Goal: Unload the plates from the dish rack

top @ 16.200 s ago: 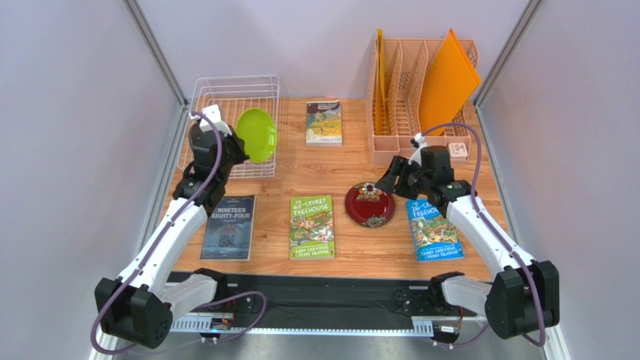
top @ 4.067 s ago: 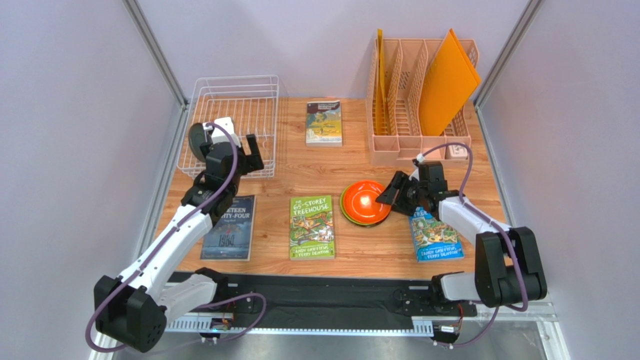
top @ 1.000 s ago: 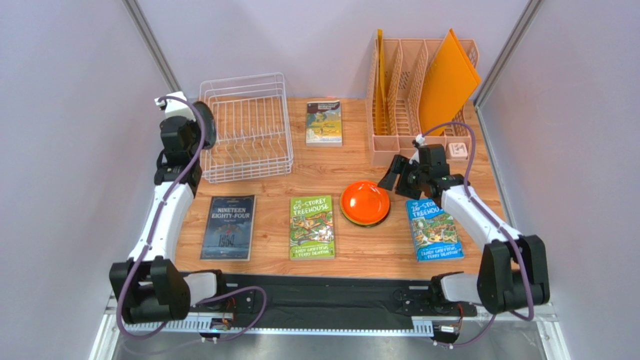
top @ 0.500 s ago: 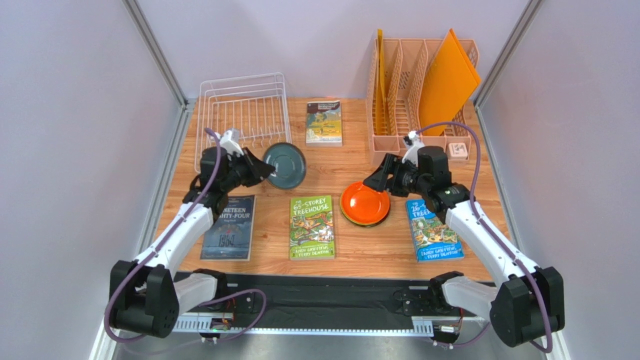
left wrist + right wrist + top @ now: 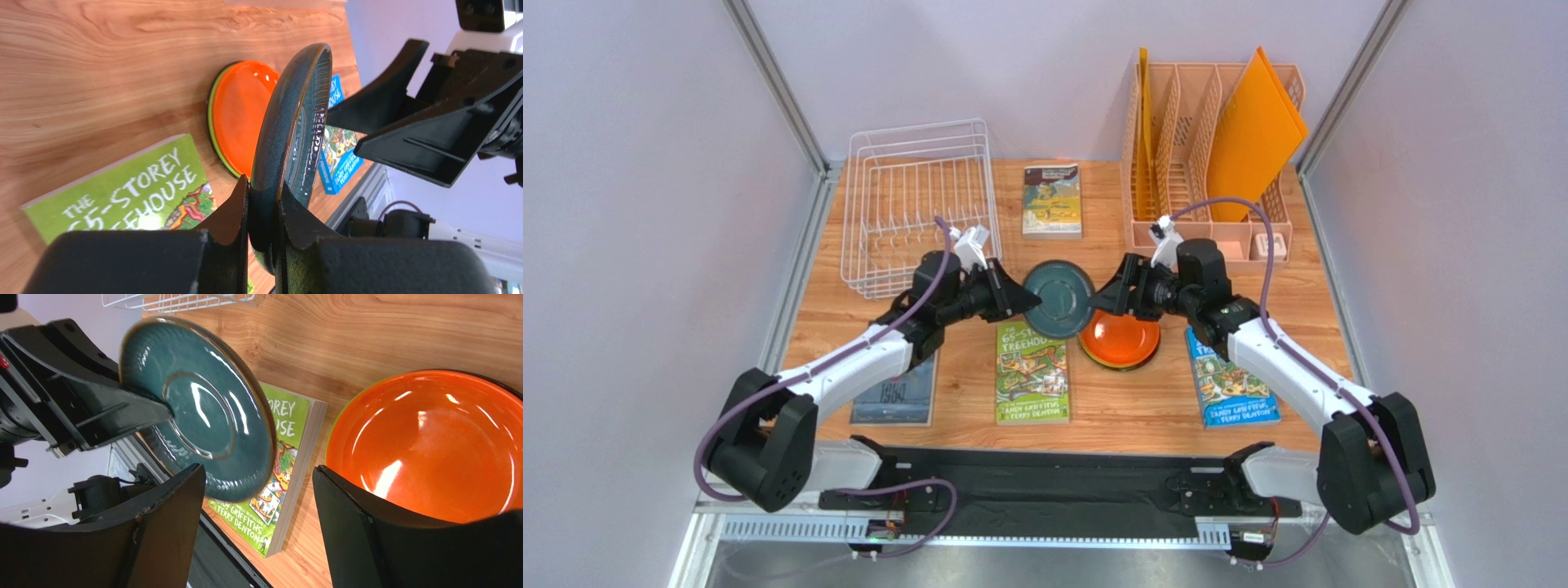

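My left gripper is shut on the rim of the dark teal plate and holds it face up, a little tilted, above the table's middle; it shows in the left wrist view and the right wrist view. My right gripper is open, its jaws just right of the teal plate's far rim. The orange plate lies on top of a stack with a lime green rim under it. The red plate is hidden. The white wire dish rack stands at the back left with no plates in it.
A green book lies under the held plate. A blue book lies right of the stack, a dark book at left, a small book at the back. A peach organizer with orange boards stands back right.
My left arm took the teal plate from the rack area and carried it right to the middle. My right gripper moved left from the orange plate toward the teal plate.
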`<move>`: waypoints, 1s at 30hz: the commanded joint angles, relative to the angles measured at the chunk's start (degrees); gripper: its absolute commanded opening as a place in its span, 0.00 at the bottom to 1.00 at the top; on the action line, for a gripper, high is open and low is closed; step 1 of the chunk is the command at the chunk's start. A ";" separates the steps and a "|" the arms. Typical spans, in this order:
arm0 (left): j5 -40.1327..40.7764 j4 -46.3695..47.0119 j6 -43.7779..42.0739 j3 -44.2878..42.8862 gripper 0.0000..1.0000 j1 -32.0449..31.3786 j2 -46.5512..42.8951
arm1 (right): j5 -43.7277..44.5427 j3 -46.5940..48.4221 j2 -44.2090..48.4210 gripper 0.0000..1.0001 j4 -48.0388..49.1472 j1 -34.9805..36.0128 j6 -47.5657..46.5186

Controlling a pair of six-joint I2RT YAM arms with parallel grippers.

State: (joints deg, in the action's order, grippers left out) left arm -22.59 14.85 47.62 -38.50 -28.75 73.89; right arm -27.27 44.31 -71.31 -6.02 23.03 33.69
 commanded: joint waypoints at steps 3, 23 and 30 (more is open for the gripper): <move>-1.75 10.71 2.74 -5.00 0.00 -4.20 2.48 | -4.45 -0.81 -4.18 0.70 10.14 0.26 2.77; 13.76 -4.37 -10.78 -7.11 1.00 -6.23 -2.60 | 6.17 -5.90 8.37 0.00 -2.14 -6.76 -0.73; 29.34 -16.68 -20.97 -5.89 1.00 -6.23 -11.82 | 6.61 -7.49 8.29 0.00 -6.02 -11.16 -0.91</move>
State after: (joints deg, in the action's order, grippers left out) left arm -5.10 6.04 35.14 -43.57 -35.00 66.87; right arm -21.32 36.95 -63.55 -12.23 12.75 33.54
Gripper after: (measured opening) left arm 0.993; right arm 0.115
